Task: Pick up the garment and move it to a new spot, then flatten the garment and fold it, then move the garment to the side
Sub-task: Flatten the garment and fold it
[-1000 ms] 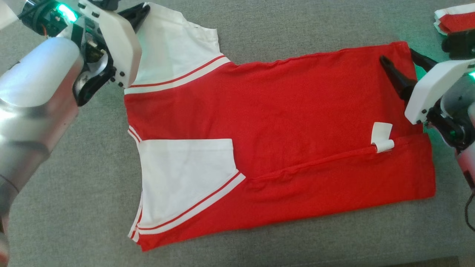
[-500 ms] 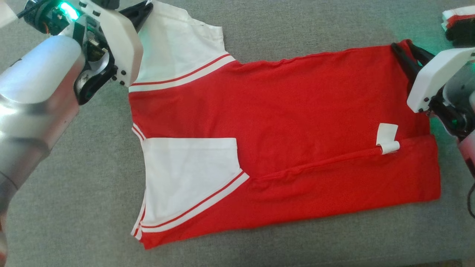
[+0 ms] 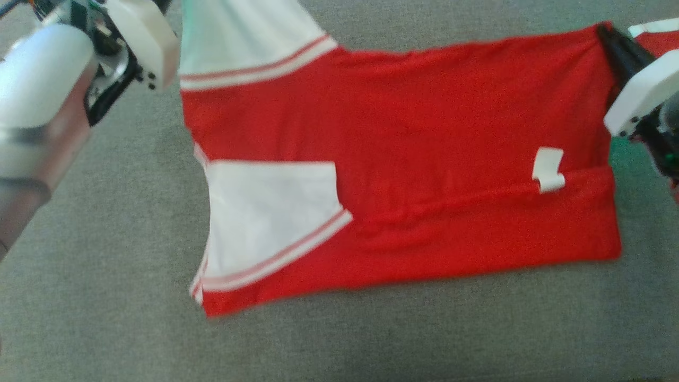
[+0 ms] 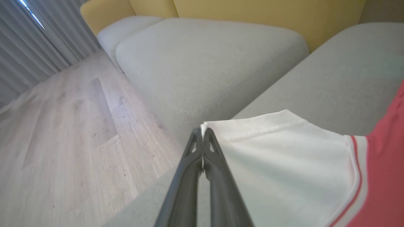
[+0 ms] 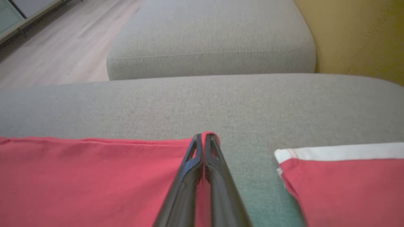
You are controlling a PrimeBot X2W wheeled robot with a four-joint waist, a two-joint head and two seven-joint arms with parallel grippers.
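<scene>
— Which step is this?
— Folding, I judge. The red-and-white short-sleeved jersey garment lies spread on the grey fabric sofa cushion, near edge already turned over. My left end effector pinches the far white sleeve, and my right end effector pinches the far red hem corner.
— Next?
— Lift both corners level and bring them towards me.
— Counts?
— One spread garment, one white label, and seemingly one folded red-and-white piece, though it is blurred.
</scene>
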